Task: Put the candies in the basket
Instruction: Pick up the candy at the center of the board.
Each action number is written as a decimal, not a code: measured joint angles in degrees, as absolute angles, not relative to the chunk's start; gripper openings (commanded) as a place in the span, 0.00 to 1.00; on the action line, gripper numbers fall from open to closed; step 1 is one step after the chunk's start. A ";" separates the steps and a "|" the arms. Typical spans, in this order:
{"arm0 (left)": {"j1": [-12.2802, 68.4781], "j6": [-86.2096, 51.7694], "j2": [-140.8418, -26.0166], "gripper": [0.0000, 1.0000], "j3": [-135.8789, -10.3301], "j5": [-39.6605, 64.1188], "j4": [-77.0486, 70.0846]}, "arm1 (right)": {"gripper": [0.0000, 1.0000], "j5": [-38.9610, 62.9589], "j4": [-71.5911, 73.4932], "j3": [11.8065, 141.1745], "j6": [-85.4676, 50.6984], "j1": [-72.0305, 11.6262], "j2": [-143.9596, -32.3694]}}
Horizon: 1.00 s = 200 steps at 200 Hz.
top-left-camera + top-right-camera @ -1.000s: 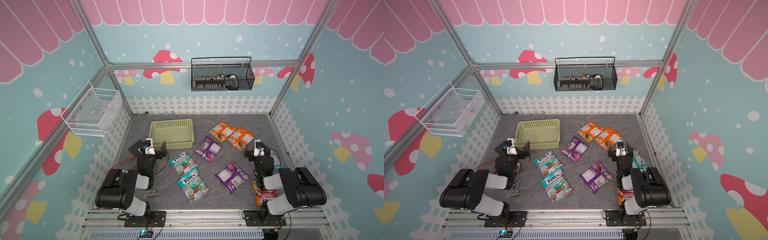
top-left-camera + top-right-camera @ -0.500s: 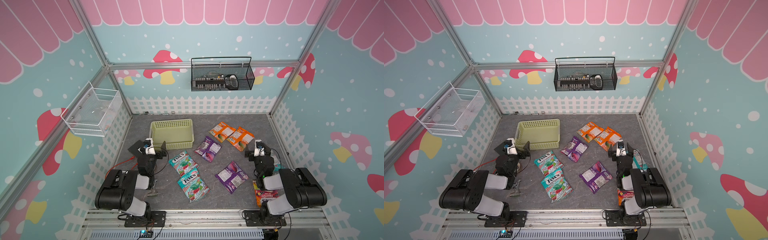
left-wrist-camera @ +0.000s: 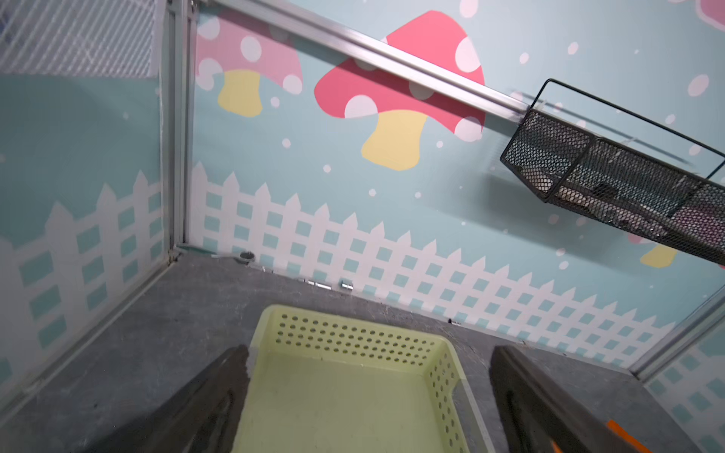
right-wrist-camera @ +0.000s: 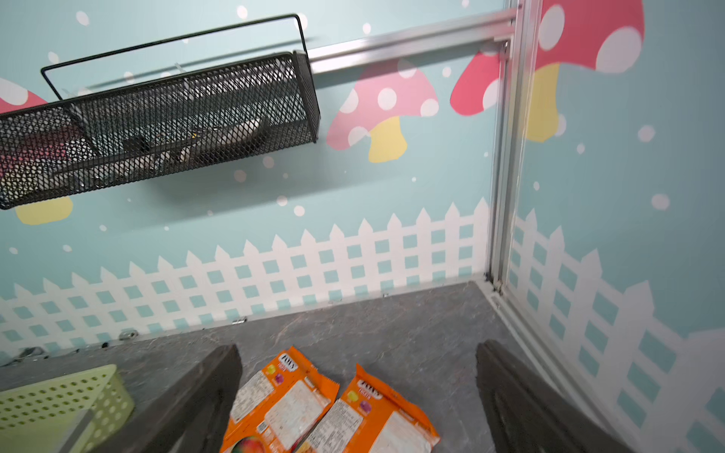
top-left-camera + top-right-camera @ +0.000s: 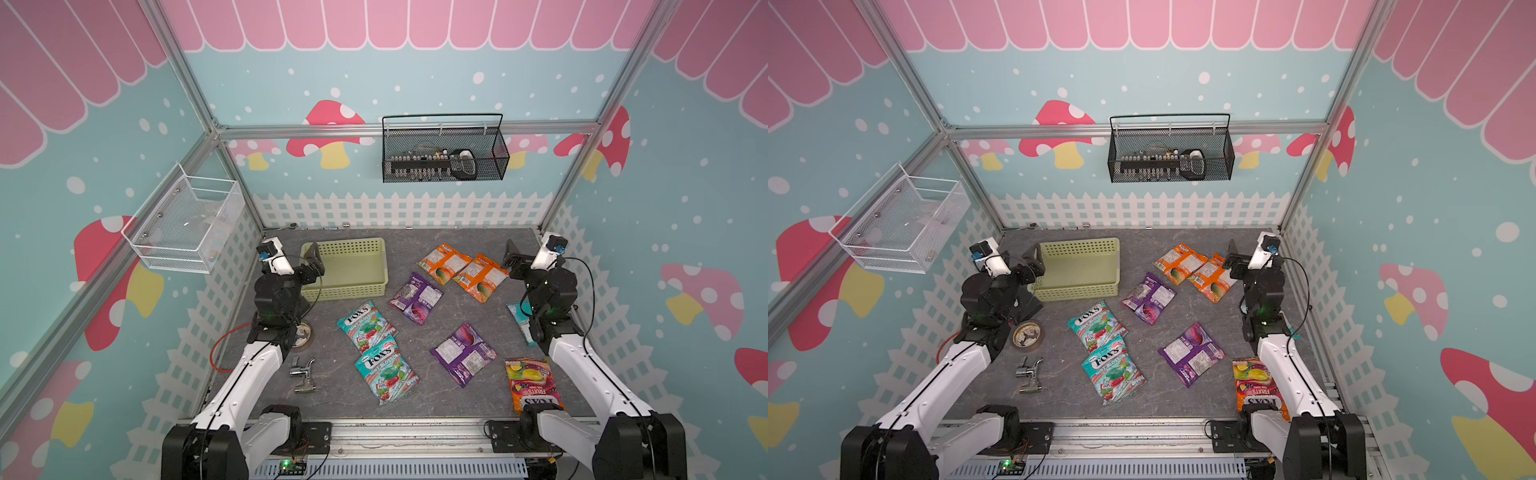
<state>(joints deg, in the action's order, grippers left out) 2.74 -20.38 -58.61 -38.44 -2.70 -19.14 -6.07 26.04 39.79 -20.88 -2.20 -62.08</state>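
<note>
In both top views: basket [image 5: 343, 242] empty at the far left corner of the table [image 5: 415, 247], candies [image 5: 388, 370] loose across the middle and right. Two teal bags [image 5: 365, 328] overlapping near the centre, two purple bags [image 5: 415, 297] apart, two orange bags [image 5: 444, 262] touching toward the far right, one orange-red bag [image 5: 534, 384] at the near right edge, another teal bag [image 5: 523, 316] partly hidden beneath the right arm. Left gripper [image 5: 311, 266] spread wide and empty at the basket's left end; right gripper [image 5: 514, 262] equally released beside the orange pair. Likely trouble: pinching both overlapped teal bags at once, pushing a glossy bag along the table instead of lifting it, overlooking the half-hidden one, or knocking the tape roll [image 5: 301, 332] and metal tap [image 5: 303, 370] near the left arm. From the left wrist: looks into the bare basket [image 3: 353, 339] between parted fingers [image 3: 212, 400]; could clip the rim and shove it if lowered carelessly. From the right wrist: frames the two orange bags [image 4: 282, 400] between open fingers [image 4: 521, 404], edges touching, so risks grabbing both or dragging the neighbour.
</note>
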 measured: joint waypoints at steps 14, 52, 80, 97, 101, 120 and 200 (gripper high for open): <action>2.50 -23.53 -56.03 0.99 -40.40 -1.93 -12.75 | 0.99 -5.54 20.88 40.93 -23.99 -2.04 -61.06; 0.47 -31.73 -46.76 0.97 -37.10 5.15 -2.48 | 0.99 0.23 9.13 43.13 -28.51 -0.78 -61.63; 0.40 -35.68 -45.60 0.89 -35.92 11.90 4.12 | 0.99 7.20 2.92 48.62 -29.21 -1.26 -67.20; 0.95 -38.41 -46.57 0.83 -34.44 15.31 6.72 | 0.99 10.57 0.38 50.76 -28.23 -3.09 -70.72; 1.30 -38.85 -46.83 0.82 -33.95 15.75 7.14 | 0.99 11.03 -0.12 51.00 -27.88 -3.84 -71.33; 5.54 -41.65 -48.95 0.74 -31.46 15.90 8.82 | 0.99 12.27 -2.48 51.16 -26.83 -8.54 -73.58; 20.08 -50.78 -61.87 0.51 -26.68 6.22 10.37 | 0.82 21.69 -0.16 47.86 -23.88 -25.47 -80.68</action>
<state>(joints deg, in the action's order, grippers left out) 20.08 -50.78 -61.87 -26.68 6.22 10.37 21.69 -0.16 47.86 -23.88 -25.47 -80.68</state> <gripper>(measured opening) 0.520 0.843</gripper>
